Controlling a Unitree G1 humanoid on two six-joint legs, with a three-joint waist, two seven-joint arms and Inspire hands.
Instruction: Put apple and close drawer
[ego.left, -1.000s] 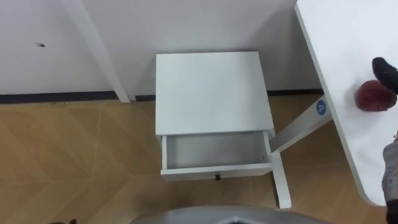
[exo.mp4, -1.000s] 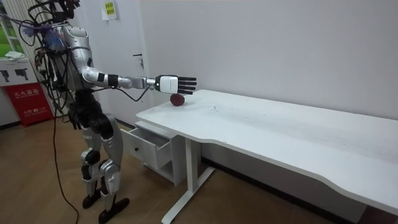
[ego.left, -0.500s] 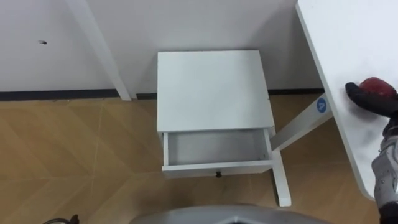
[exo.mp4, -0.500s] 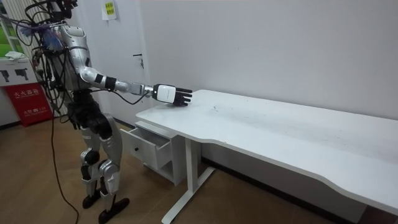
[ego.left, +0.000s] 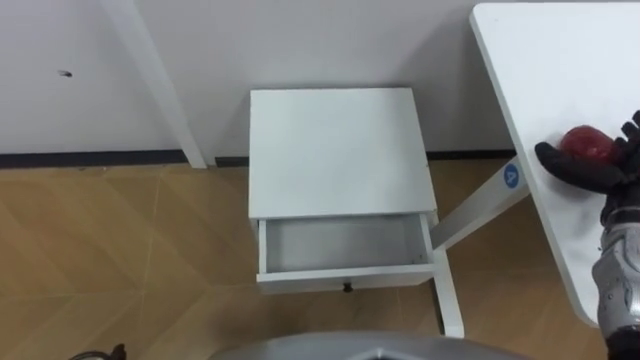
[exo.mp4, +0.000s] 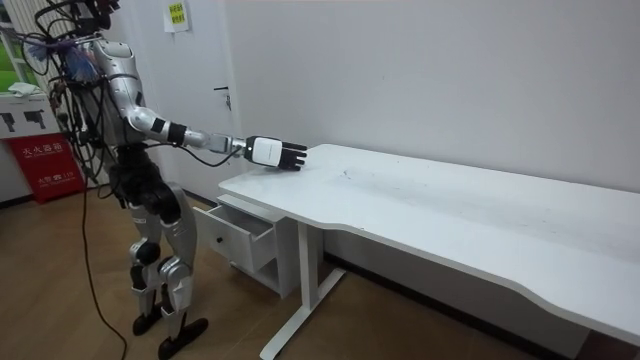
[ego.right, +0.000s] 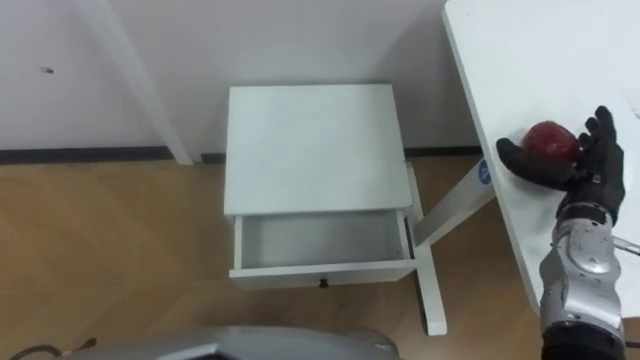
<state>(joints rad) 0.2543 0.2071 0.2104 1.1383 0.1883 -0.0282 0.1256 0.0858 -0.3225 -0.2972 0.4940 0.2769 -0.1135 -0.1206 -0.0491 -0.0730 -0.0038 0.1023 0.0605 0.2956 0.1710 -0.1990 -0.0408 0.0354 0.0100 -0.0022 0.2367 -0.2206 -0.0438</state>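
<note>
- The small white cabinet (ego.left: 340, 150) is standing against the wall, well to the left of the fingers (ego.right: 605, 135) and lower than them.
- Its drawer (ego.left: 343, 245) is hanging pulled out toward the robot, down and to the left of the fingers. The grey inside is lying bare, and a dark knob (ego.left: 347, 287) is showing on the front.
- A slanted white table leg (ego.left: 480, 205) is running up between the cabinet and the fingers.
- The white tabletop (ego.left: 560, 60) is lying under the fingers, with its near edge just to their left.
- The red apple (ego.right: 548, 140) is sitting on the tabletop close to that edge, between the thumb and the fingers.
- The right hand (ego.right: 582, 175) is open around the apple: the thumb is lying along its left side and the fingers are standing open to its right.
- In the room view the robot is standing beside the open drawer, stretching its right arm over the tabletop's corner.
</note>
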